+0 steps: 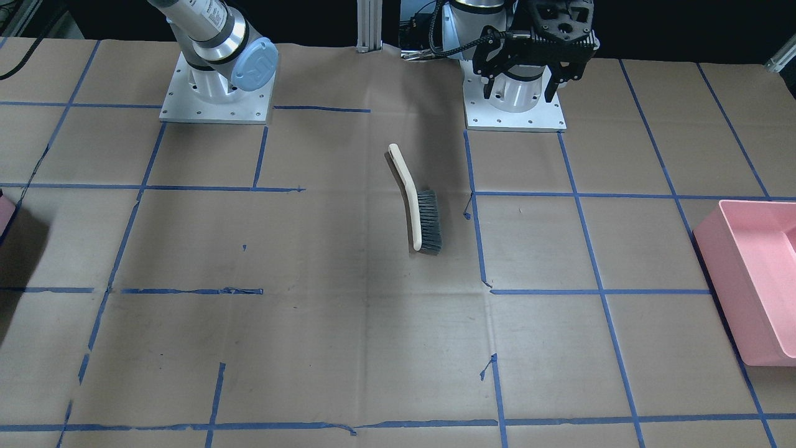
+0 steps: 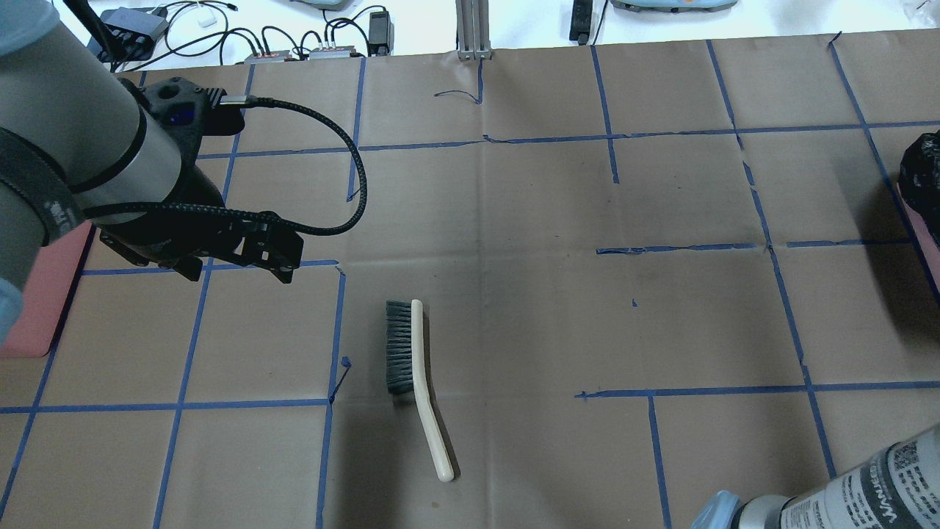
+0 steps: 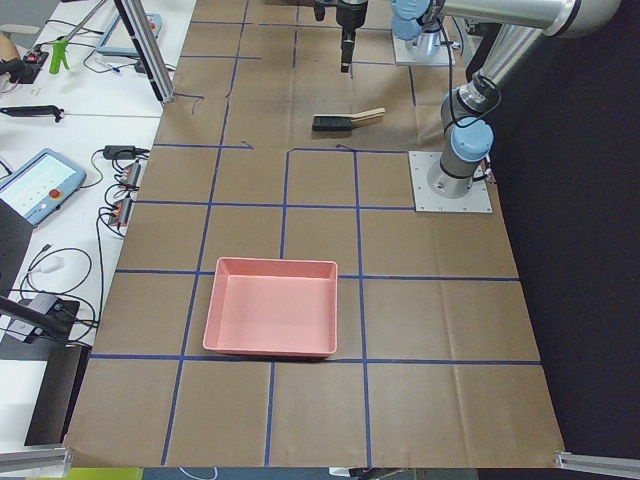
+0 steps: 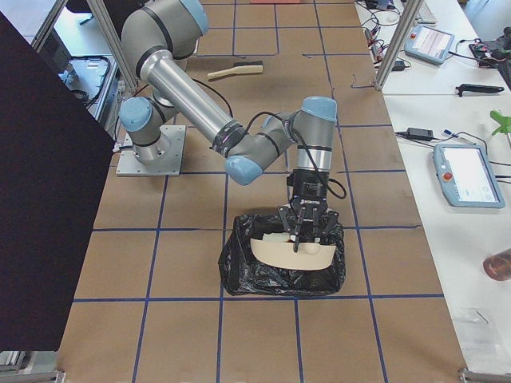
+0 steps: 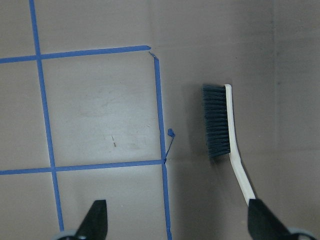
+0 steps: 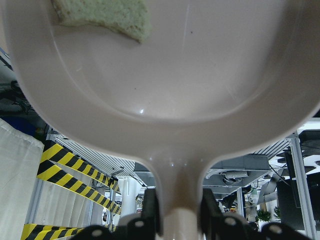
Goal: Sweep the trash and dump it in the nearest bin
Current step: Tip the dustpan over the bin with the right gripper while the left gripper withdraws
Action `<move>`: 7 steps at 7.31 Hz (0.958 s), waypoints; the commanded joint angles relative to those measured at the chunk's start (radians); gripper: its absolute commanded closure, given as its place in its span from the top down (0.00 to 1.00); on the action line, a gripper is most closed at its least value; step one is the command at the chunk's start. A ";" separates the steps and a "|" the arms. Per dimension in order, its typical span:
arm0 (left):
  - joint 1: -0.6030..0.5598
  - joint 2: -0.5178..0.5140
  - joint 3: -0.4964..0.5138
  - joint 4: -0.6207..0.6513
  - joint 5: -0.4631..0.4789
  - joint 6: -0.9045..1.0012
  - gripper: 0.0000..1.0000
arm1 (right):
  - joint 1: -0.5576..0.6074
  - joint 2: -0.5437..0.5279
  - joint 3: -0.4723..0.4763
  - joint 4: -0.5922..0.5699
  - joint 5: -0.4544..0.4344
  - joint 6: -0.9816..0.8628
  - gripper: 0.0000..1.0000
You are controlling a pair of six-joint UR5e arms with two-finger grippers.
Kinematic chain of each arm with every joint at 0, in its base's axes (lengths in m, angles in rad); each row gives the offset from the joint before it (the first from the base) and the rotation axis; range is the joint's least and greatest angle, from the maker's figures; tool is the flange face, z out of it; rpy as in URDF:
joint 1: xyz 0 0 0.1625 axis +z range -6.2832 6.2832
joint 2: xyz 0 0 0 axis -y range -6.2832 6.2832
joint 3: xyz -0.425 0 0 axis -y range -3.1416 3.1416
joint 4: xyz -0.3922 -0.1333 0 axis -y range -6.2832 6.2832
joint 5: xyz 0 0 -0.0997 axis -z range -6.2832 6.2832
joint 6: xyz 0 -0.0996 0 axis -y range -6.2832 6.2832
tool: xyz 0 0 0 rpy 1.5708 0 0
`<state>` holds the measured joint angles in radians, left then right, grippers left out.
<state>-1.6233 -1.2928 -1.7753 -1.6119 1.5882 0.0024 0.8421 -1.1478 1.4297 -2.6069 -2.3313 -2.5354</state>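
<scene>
My right gripper (image 6: 177, 212) is shut on the handle of a cream dustpan (image 6: 165, 75). One torn piece of white bread (image 6: 105, 17) lies at the pan's far end. In the exterior right view the dustpan (image 4: 291, 255) hangs tilted over a bin lined with a black bag (image 4: 239, 271). The lemon-like fruit and the other bread piece are out of view. The brush (image 2: 411, 360), with a cream handle and dark bristles, lies on the table, also in the front view (image 1: 423, 211). My left gripper (image 5: 180, 225) is open and empty, above the table to the left of the brush (image 5: 225, 135).
A pink bin (image 1: 752, 286) stands at the table's end on my left, also in the exterior left view (image 3: 270, 305). The black-bag bin (image 2: 922, 176) is at the right end. Blue tape lines cross the brown table (image 2: 551, 294).
</scene>
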 commanded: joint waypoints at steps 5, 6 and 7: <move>0.060 0.030 -0.032 0.007 -0.008 0.016 1.00 | 0.002 0.000 0.008 -0.136 -0.019 0.004 0.07; 0.089 0.014 -0.021 0.007 0.019 0.016 1.00 | 0.002 0.000 0.023 -0.136 -0.013 0.003 0.07; 0.092 0.006 -0.018 0.012 0.033 0.016 1.00 | 0.002 -0.003 0.029 -0.139 0.000 0.004 0.07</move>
<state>-1.5485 -1.2746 -1.8007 -1.6038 1.6000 0.0179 0.8436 -1.1484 1.4483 -2.7418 -2.3434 -2.5310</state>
